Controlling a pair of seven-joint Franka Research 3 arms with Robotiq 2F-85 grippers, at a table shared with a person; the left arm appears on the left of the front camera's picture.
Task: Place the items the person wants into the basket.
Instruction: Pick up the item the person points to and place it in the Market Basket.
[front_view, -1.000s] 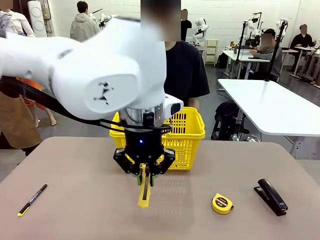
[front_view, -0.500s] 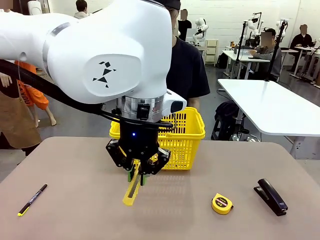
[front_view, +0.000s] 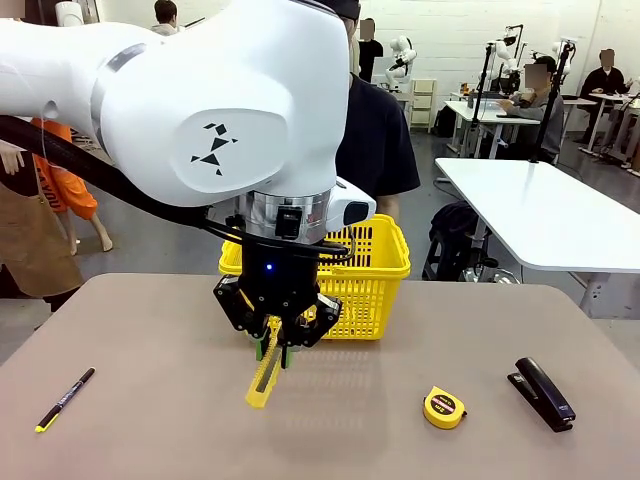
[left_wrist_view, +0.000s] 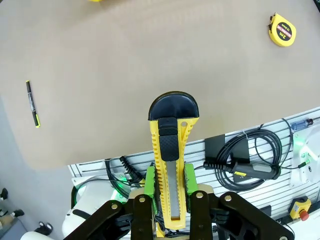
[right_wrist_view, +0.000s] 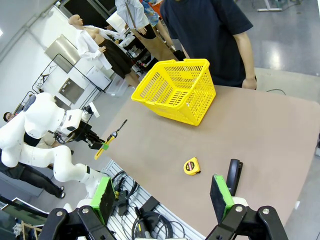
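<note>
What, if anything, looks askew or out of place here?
Only the utility knife: it hangs at a slant in the left gripper, tip toward the picture's left. The pen, tape measure and stapler lie flat, the basket stands upright, and nothing is spilled.

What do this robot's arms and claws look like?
The left arm is rounded, glossy white, with a black triangle logo and a black cable trailing from it. The left gripper is black and angular, with a small blue light. The right gripper is alike: black linkages, two fingers with bright green pads.
</note>
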